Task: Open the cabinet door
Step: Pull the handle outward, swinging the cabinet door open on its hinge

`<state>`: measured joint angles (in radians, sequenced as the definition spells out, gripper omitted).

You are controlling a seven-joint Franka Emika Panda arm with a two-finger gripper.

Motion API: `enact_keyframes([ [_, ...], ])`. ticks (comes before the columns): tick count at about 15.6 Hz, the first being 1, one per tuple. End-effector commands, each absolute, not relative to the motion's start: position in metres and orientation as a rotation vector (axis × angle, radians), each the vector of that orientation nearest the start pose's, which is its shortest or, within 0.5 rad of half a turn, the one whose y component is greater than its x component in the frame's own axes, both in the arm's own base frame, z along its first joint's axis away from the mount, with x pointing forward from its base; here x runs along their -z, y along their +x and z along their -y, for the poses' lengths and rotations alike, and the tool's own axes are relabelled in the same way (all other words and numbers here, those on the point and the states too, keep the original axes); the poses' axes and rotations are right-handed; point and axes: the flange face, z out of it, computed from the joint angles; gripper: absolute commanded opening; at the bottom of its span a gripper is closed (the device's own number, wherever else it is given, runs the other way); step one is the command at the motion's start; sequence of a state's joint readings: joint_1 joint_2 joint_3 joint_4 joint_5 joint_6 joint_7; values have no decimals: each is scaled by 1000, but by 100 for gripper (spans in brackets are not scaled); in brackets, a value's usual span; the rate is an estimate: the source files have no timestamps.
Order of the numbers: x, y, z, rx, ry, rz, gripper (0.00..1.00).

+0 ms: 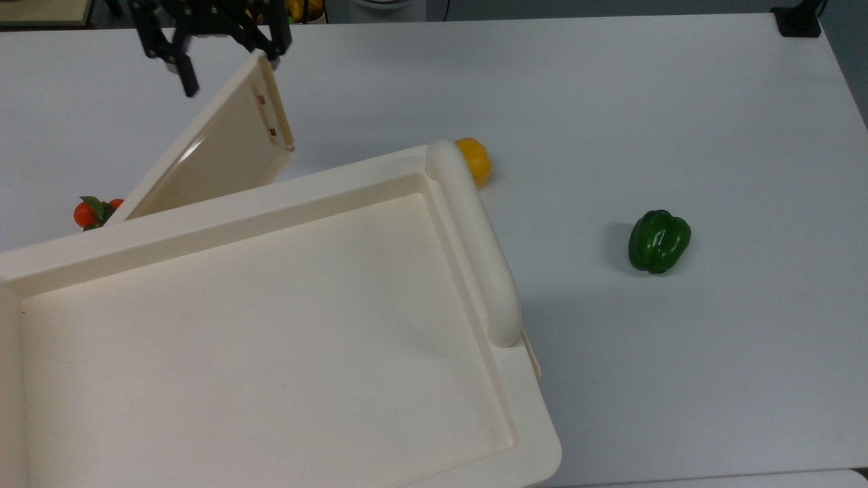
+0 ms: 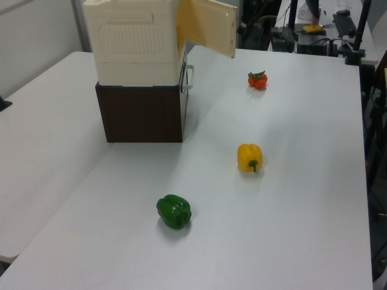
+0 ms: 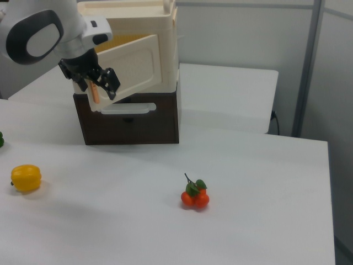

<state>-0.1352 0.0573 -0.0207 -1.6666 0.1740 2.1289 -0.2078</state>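
Black two-finger gripper (image 1: 224,61) sits at the free edge of the cabinet door (image 1: 224,146), near the top view's upper left corner; its fingers are spread apart, one standing clear of the panel on the top view's left and the other at the door's upper corner, so nothing is clamped between them. In the right view the gripper (image 3: 102,85) hangs from the white arm (image 3: 41,30) just in front of the door's (image 3: 129,66) outer edge. The door stands swung well out from the cream cabinet (image 2: 133,45), hinged at its front corner, with small brown marks along its free edge. The cabinet rests on a dark brown base (image 2: 142,112) on the white table (image 1: 610,102). A yellow pepper (image 1: 475,159) lies beside the cabinet's rounded bar (image 1: 475,237). A green pepper (image 1: 658,240) lies well apart toward the top view's right. Small orange fruits with leaves (image 1: 95,211) lie just below the open door in the top view.
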Motion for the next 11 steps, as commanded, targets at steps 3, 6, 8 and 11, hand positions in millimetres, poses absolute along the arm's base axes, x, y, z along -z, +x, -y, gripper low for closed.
enact_keyframes([
  [3,-621,572,154,594,-2987,-207,100],
  [6,-627,556,173,545,-3004,-245,100],
  [8,-628,544,174,443,-3059,-221,100],
  [11,-634,523,168,287,-3106,-189,100],
])
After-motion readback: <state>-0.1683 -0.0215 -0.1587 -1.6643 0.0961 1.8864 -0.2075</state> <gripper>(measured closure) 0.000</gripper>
